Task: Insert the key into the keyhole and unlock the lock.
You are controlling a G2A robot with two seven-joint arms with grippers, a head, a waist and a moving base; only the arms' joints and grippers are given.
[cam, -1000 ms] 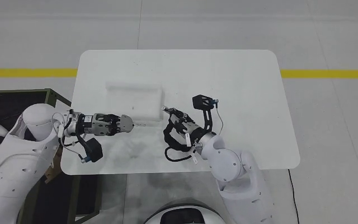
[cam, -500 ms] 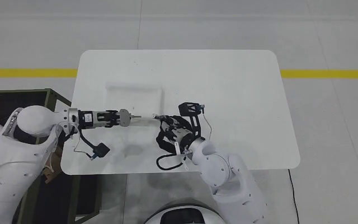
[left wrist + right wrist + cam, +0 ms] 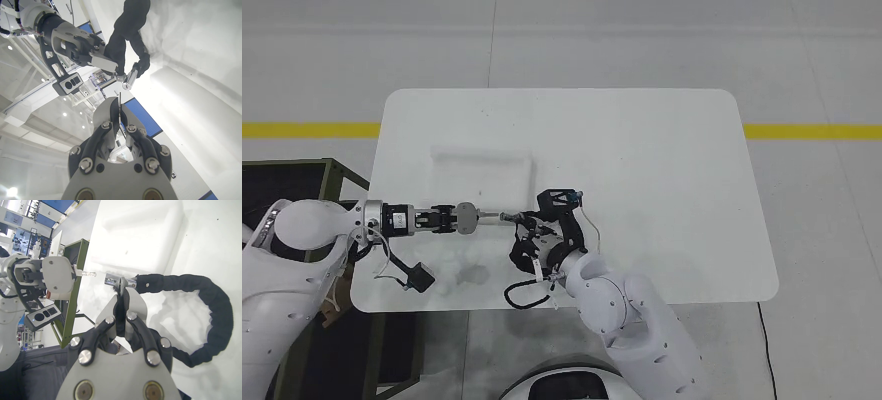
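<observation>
Off the worktop's [image 3: 662, 150] left edge a dark green metal frame [image 3: 337, 175] is standing, and the left arm is passing over that edge, near the near-left corner. The left end effector [image 3: 479, 216] is hanging above the near-left part of the worktop. Its fingers are pressing together on the head of the key [image 3: 86, 273], whose blade is pointing right.

A white rectangular block [image 3: 482, 170] is lying just beyond, on the far side of both end effectors, its near edge running close behind the key.

A small gap is showing between the key's tip and the chrome cylinder [image 3: 111, 280] of the cable lock [image 3: 130, 79]; the two are lining up roughly end to end, apart. The keyhole [image 3: 126, 86] is facing the left arm.

The right end effector [image 3: 122, 294] is clamping the cable lock at its cylinder, holding it above the surface. The black fabric-covered cable [image 3: 217, 306] is looping away toward the right arm.

To the right, the wide right part of the worktop is stretching well apart from both arms, toward its rounded corners. A yellow floor line [image 3: 802, 131] is running past the sides.
</observation>
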